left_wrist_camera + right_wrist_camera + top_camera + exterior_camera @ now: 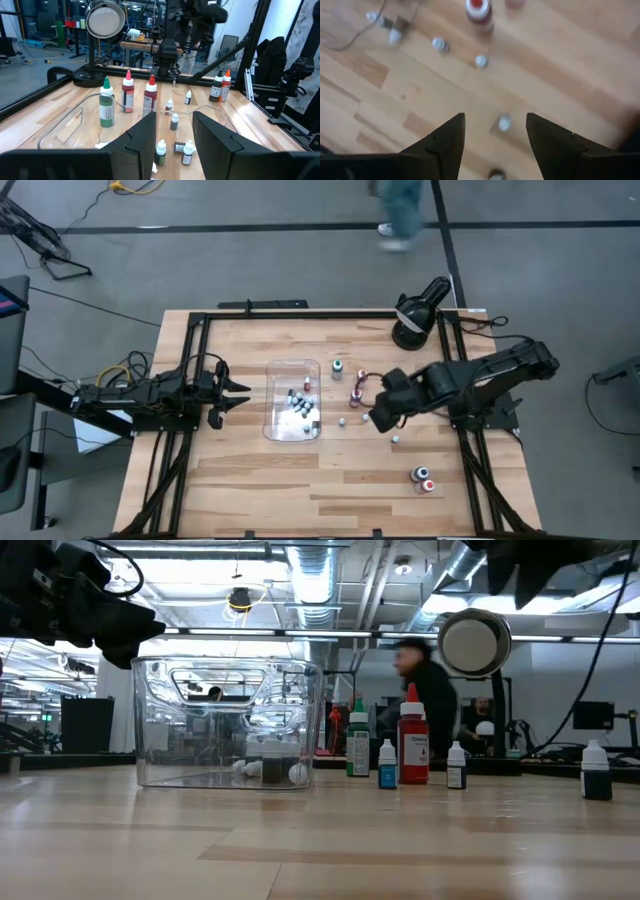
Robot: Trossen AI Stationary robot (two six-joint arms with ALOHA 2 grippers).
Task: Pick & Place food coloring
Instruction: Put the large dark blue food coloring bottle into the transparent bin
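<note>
Several tiny food coloring bottles [300, 405] lie inside the clear tray [272, 380]. More of them stand on the wood to its right: a green one [337, 367], red ones [357, 392], tiny white-capped ones [342, 421] and a pair [423, 477] toward the near right. My right gripper [495, 116] hangs open above the table right of the tray, pointing down. A tiny white-capped bottle [504, 122] stands on the wood below the gap between its fingers, untouched. My left gripper [173, 116] waits level and open at the tray's left side, with nothing between its fingers.
A black round lamp [415, 315] stands at the far right corner. Black frame rails [165, 440] run along the table's edges. Bare wood [300, 480] lies toward the near edge. A person [425, 690] moves in the room beyond the far edge.
</note>
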